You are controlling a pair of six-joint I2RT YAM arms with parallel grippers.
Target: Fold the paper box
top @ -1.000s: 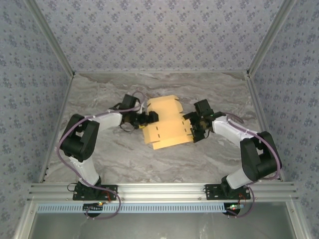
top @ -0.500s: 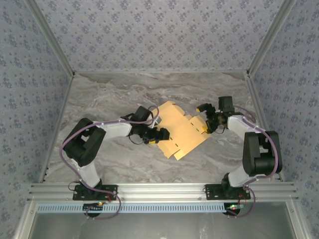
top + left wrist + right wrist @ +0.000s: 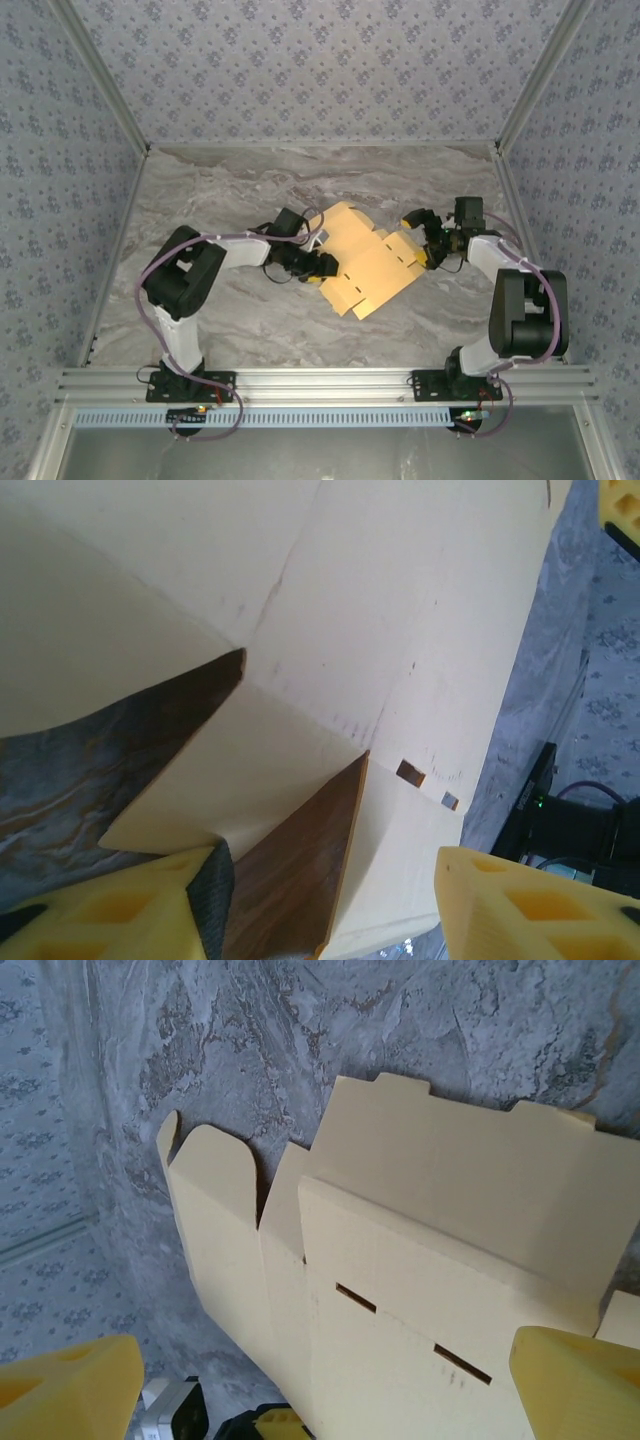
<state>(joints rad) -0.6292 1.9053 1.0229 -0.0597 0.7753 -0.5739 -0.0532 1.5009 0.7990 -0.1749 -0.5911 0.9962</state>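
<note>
The paper box (image 3: 365,262) is lying opened out on the marble table (image 3: 200,190), a little toward 3 o'clock of the table's middle. It is showing as a flat orange-yellow cut-out with flaps rather than a closed container, so it is not enclosing anything. Its card is looking plain, broken by creases and small slots (image 3: 355,1298). In the top view the left fingers (image 3: 320,265) are sitting at the sheet's 9 o'clock edge, touching or just over it. The right fingers (image 3: 415,216) are standing at its 3 o'clock edge, one tip toward 2 o'clock and the other toward 4 o'clock of that corner. In the left wrist view the left fingers (image 3: 110,920) are about half open and closing. One yellow tip is showing at 7 o'clock and the other at 5 o'clock of the picture, and the paper box (image 3: 400,630) is rising between and beyond them. A folded flap (image 3: 230,790) is coming down beside the dark pad of the 7 o'clock tip, and whether it is touching that pad I cannot tell. In the right wrist view the right fingers (image 3: 70,1390) are gaping wide. The paper box (image 3: 450,1220) is reaching into the gap between them, with a rounded flap (image 3: 215,1175) pointing toward 10 o'clock. The card is passing just beside the 5 o'clock tip without being clamped.
</note>
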